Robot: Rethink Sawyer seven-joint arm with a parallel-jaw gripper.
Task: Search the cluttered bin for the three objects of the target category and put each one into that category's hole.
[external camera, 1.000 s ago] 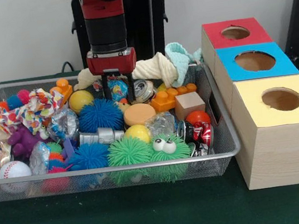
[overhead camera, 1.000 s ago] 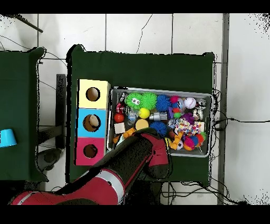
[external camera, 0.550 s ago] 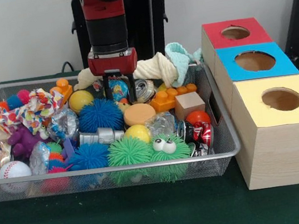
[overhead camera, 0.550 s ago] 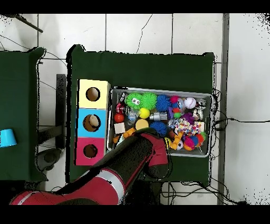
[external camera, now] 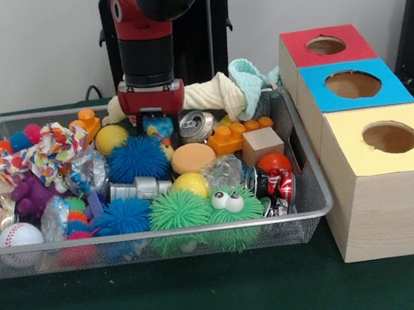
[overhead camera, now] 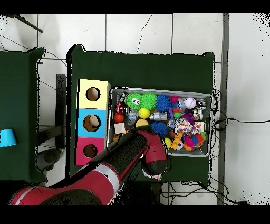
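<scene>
The target category cannot be told from the views; the candidates all lie in the wire-mesh bin on the green table. The red and black arm's gripper hangs low over the far middle of that bin, its fingers sunk among the toys so that how far they are parted, or whether they hold anything, cannot be told. Just beneath it sits a small blue patterned ball, with a crushed silver drink can just to its right and a yellow ball to its left. Nearer lie a spiky blue ball, a round tan sponge and an orange toy brick beside a plain wooden cube. Along the near edge sit a green fuzzy ball with googly eyes and a white baseball.

Right of the bin stands a row of three wooden boxes, each with a round hole: red-topped farthest, blue-topped in the middle, yellow-topped nearest.
</scene>
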